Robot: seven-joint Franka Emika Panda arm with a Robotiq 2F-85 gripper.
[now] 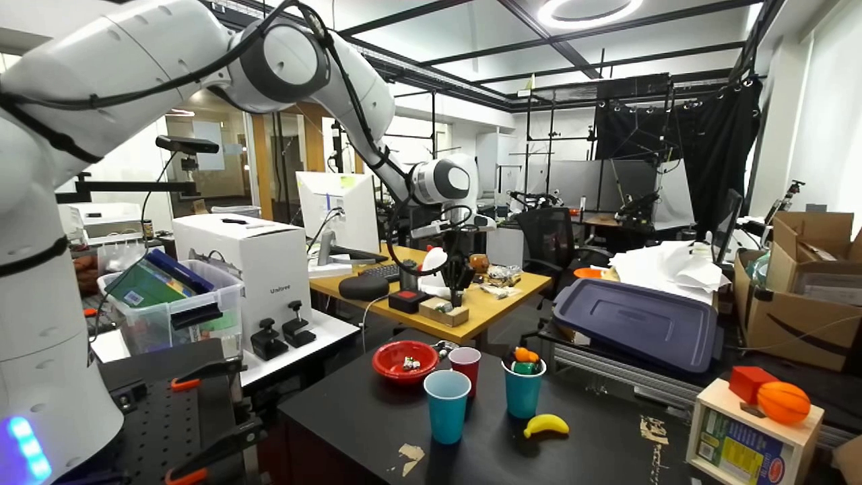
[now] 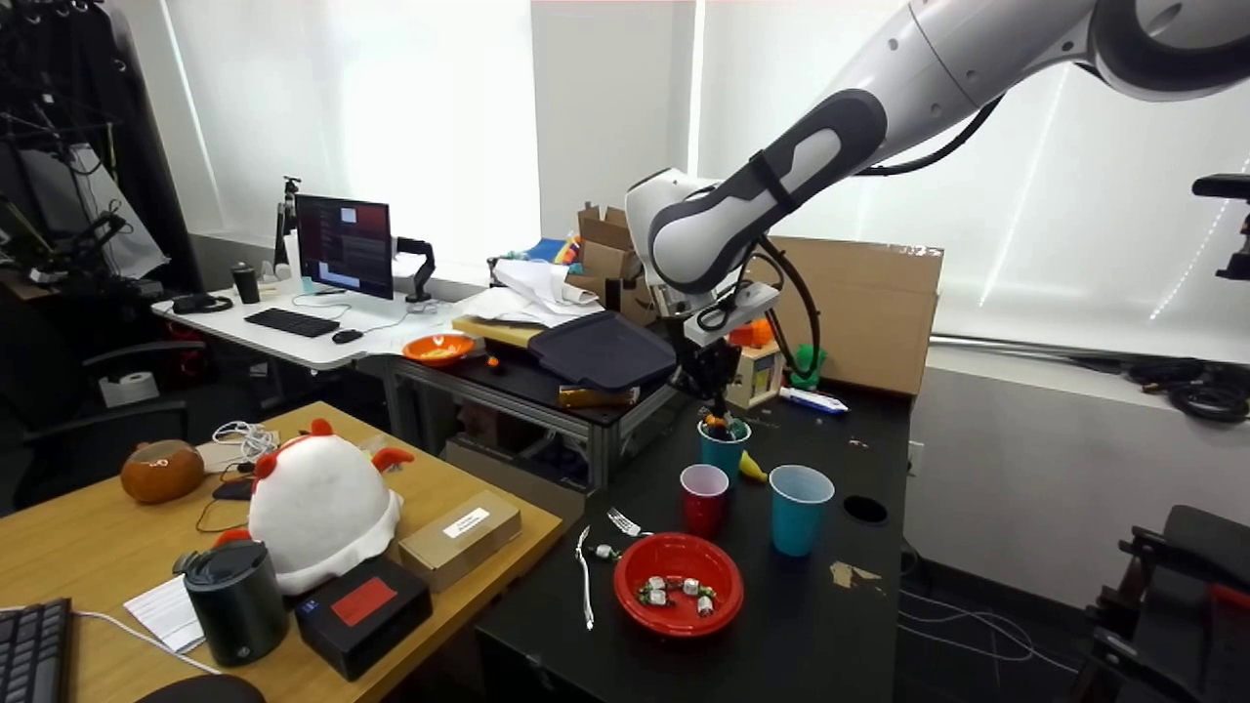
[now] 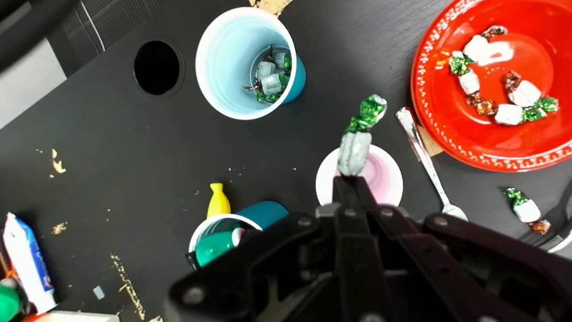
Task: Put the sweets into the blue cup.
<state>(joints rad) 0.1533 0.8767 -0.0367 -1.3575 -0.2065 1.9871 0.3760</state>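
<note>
My gripper [image 3: 352, 181] is shut on one sweet [image 3: 354, 154] with a white middle and a green twisted end, held at the fingertips. In the wrist view the sweet overlaps the red cup [image 3: 388, 181] below. The blue cup [image 3: 228, 67] stands upright up and left of the fingertips, with several sweets [image 3: 271, 82] inside. It also shows in both exterior views [image 1: 447, 414] [image 2: 799, 522]. The gripper is raised above the table in both exterior views [image 1: 456, 296] [image 2: 718, 400]. Several sweets [image 3: 509, 114] lie in the red bowl [image 3: 482, 145], and a loose sweet [image 3: 527, 211] lies beside it.
A second blue cup [image 1: 523, 397] holds toys, with a yellow banana [image 1: 546, 425] beside it. A spoon [image 3: 424, 156] and a fork [image 2: 625, 524] lie near the bowl. A round hole [image 3: 157, 67] is in the tabletop. A wooden box [image 1: 754, 431] stands at the table's side.
</note>
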